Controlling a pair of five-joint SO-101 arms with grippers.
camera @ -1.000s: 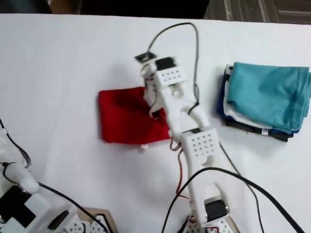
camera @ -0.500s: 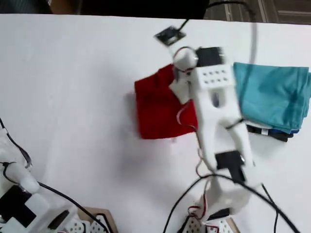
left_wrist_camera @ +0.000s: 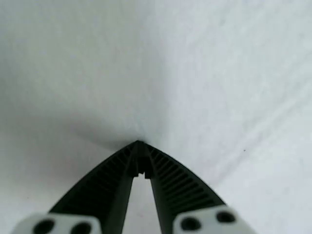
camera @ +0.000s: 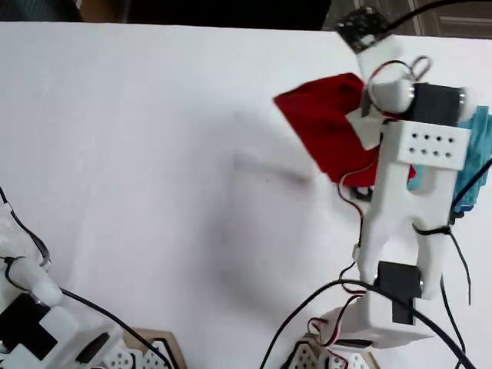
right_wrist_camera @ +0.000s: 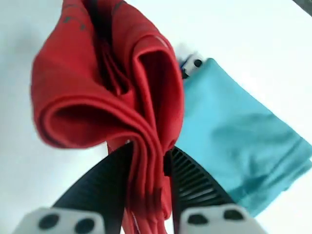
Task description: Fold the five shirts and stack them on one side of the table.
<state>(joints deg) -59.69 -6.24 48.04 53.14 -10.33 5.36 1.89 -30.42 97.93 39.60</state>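
A folded red shirt (camera: 327, 123) hangs above the table at the back right, with my right gripper (right_wrist_camera: 146, 156) shut on its edge; in the right wrist view its red folds (right_wrist_camera: 102, 83) bulge out beyond the black fingers. The right arm (camera: 407, 192) stands over the stack of folded shirts, whose teal top shirt (camera: 475, 157) peeks out beside it and shows as teal cloth (right_wrist_camera: 234, 141) in the right wrist view. My left gripper (left_wrist_camera: 140, 161) is shut with nothing in it, its tips close to the white table (left_wrist_camera: 195, 73).
The left arm's base (camera: 31, 307) sits at the front left corner with black cables (camera: 92, 307). More cables (camera: 307, 307) loop around the right arm's base. The white tabletop (camera: 138, 154) stretches bare across the left and middle.
The right arm has swung right and toward the back, lifting the red shirt from the table's middle and carrying it over toward the stack of shirts. The left arm has kept still.
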